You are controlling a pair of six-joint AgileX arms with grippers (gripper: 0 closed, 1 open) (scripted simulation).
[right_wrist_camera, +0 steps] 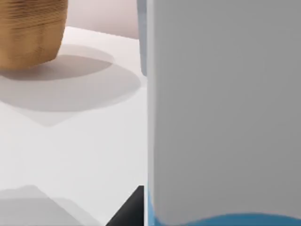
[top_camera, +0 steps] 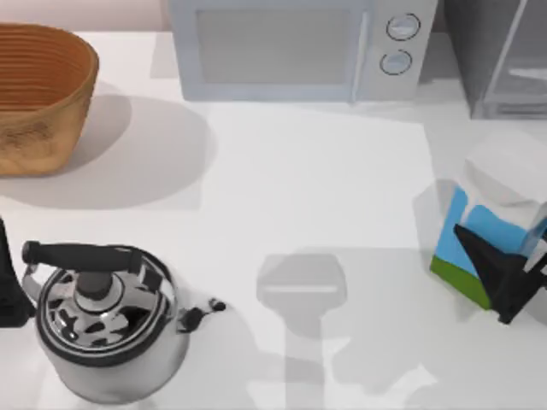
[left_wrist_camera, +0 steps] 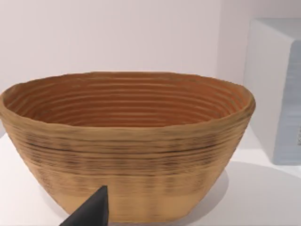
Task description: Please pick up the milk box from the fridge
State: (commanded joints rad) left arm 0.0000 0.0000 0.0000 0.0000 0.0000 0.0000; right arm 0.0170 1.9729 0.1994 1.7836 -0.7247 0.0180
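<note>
White table carries everything. Far centre, pale blue-grey microwave with two round dials on its right part; in the left wrist view its side wall stands just beside the basket. Far right corner, dark grey fridge with a paler see-through panel and a light slim bar, cut by the frame edge. Far left, woven brown basket, upright, open top, ribbed inside, seen close in the left wrist view and farther off in the right wrist view. Near left, shiny steel kettle with a black handle across the top, spout pointing right. Milk box at the right side, out of the fridge and nearer than it, white gable top, sky-blue panel with a green band low; its white wall fills much of the right wrist view. Right tool is pinching the milk box, dark fingers against its blue side. Left tool at the left edge beside the kettle, one dark fingertip in the left wrist view; cannot tell if spread or pressed together.
</note>
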